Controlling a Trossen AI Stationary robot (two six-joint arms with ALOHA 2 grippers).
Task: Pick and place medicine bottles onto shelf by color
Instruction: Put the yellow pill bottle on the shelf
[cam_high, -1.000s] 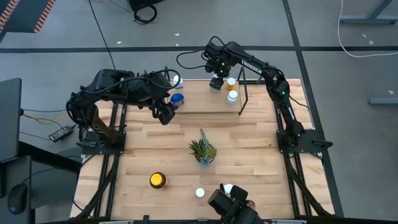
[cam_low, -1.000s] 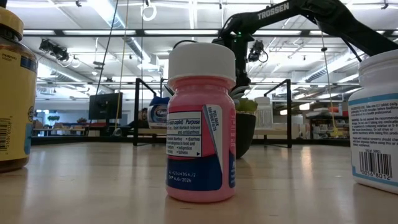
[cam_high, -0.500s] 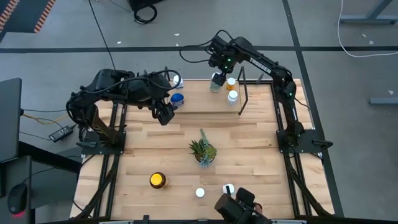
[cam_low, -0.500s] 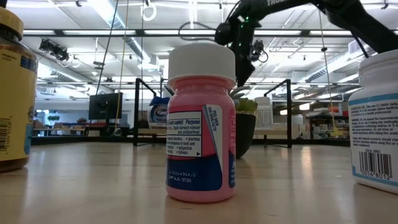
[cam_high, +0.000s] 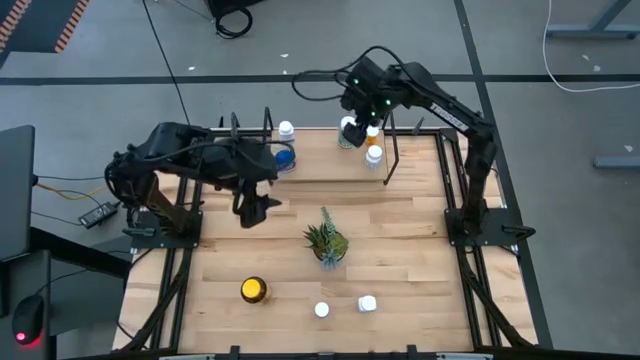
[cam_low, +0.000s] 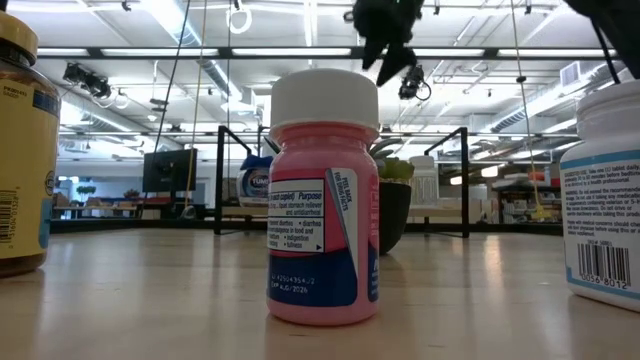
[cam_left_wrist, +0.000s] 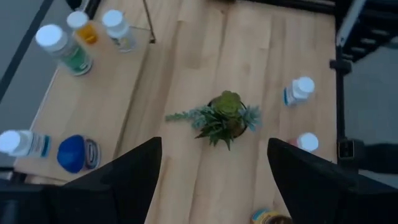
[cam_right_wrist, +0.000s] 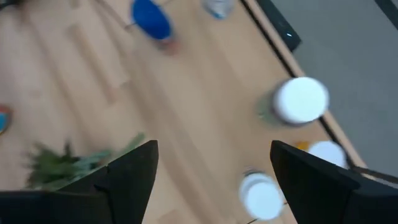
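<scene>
The shelf (cam_high: 320, 168) lies along the table's far side. On it stand a white-capped bottle (cam_high: 287, 129), a blue jar (cam_high: 285, 157), an orange bottle (cam_high: 372, 133), a clear white-capped bottle (cam_high: 374, 153) and a green-labelled bottle (cam_left_wrist: 64, 48). A yellow-lidded jar (cam_high: 254, 290) and two white-capped bottles (cam_high: 321, 310) (cam_high: 367, 303) stand near the front edge. My right gripper (cam_high: 352, 128) hangs open and empty high near the green-labelled bottle (cam_right_wrist: 300, 99). My left gripper (cam_high: 250, 210) is open and empty above the table, left of the plant.
A spiky green plant (cam_high: 326, 241) in a pot stands mid-table. Black wire uprights (cam_high: 390, 150) rise at the shelf's ends. In the low view a pink bottle (cam_low: 322, 200) fills the foreground, with the yellow-lidded jar (cam_low: 20, 150) and a white bottle (cam_low: 605, 190) beside it.
My right gripper has gone up and away from the green-labelled bottle on the shelf, which stays standing. My left gripper has gone from the shelf's blue jar toward the near edge. A dark object at the table's near edge has left the high view.
</scene>
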